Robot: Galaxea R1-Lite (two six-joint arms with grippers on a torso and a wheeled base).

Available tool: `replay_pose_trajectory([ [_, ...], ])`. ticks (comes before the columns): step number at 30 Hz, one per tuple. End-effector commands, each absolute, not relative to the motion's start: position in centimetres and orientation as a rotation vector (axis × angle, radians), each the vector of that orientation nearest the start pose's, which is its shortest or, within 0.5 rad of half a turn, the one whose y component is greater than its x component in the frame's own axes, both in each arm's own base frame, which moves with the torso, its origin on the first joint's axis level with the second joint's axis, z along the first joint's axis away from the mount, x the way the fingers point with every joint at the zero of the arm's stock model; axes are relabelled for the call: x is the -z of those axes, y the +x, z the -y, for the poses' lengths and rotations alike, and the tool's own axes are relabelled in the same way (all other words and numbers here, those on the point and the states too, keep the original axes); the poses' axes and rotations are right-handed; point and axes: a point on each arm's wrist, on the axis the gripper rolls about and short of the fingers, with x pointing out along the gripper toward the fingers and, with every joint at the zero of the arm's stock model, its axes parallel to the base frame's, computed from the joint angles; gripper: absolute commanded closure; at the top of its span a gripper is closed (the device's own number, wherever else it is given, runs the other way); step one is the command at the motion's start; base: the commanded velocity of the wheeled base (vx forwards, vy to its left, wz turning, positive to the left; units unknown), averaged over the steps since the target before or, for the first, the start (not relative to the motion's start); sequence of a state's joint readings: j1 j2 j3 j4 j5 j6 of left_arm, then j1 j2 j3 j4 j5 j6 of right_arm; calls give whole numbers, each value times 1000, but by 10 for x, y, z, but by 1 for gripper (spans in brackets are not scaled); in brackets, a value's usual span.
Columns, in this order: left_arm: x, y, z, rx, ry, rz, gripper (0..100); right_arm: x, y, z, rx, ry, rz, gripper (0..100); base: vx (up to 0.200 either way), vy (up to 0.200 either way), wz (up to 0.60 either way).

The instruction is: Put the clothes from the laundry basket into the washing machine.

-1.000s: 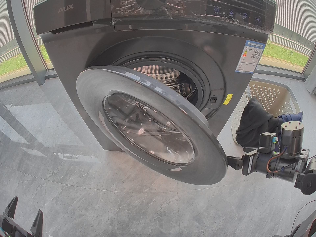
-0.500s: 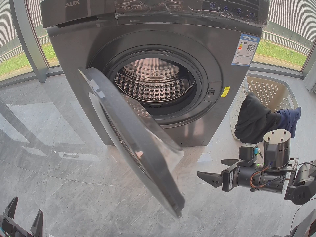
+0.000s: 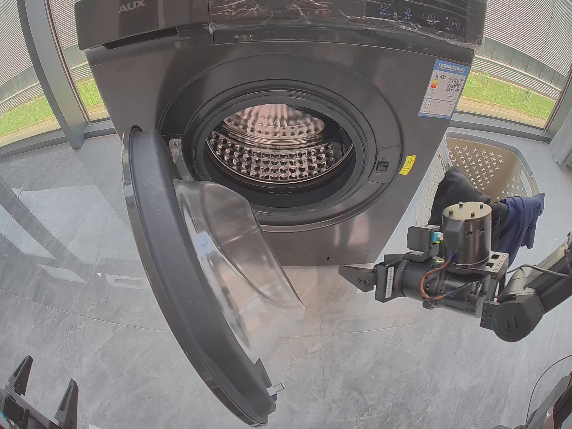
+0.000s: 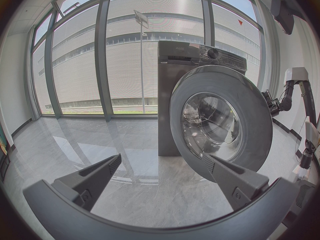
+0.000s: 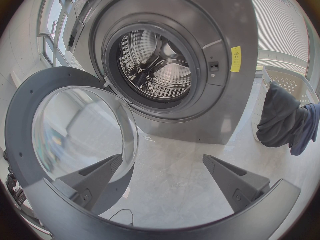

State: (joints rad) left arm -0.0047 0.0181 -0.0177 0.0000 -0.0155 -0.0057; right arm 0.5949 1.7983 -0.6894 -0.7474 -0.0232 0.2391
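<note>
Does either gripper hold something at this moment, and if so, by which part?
Nothing is held. The right gripper is open and empty, and so is the left gripper. The clothes hang over the laundry basket rim.

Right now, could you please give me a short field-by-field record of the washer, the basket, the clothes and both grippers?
door: open, swung out to the robot's left of the washing machine
drum: opening unblocked; no clothes visible inside
laundry basket: on the floor, at the machine's right side
clothes: dark garment draped over the basket's rim, blue garment beside it
right gripper: open, empty, low in front of the machine, near the basket
left gripper: open, empty, well back from the machine
</note>
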Motion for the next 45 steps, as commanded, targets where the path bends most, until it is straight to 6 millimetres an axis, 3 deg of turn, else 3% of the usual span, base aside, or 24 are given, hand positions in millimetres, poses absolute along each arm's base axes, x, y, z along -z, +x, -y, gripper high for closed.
replay_pose_trajectory([
  [1, -76, -23, 0, 20, -6, -2, 0, -116, 274, -197, -538, 104, -442, 0, 0, 0, 0],
  [9, -76, -23, 0, 18, -5, -2, 0, -112, 272, -221, -591, 96, -447, 0, -150, 0, 0],
  [12, -76, -23, 0, 20, -6, -2, 0, -104, 265, -233, -626, 88, -468, 0, 0, 0, 0],
  [16, -76, -23, 0, 20, -6, -2, 0, -110, 252, -250, -689, 128, -426, 0, 0, 0, 0],
  [24, -76, -23, 0, 20, -6, -2, 0, -119, 264, -253, -680, 156, -376, 0, 0, 0, 0],
  [30, -76, -23, 0, 20, -6, -2, 0, -98, 277, -273, -687, 145, -402, 0, 0, 0, 0],
  [45, -76, -23, 0, 20, -6, -2, 0, -67, 272, -345, -785, 177, -298, 0, 0, 0, 0],
])
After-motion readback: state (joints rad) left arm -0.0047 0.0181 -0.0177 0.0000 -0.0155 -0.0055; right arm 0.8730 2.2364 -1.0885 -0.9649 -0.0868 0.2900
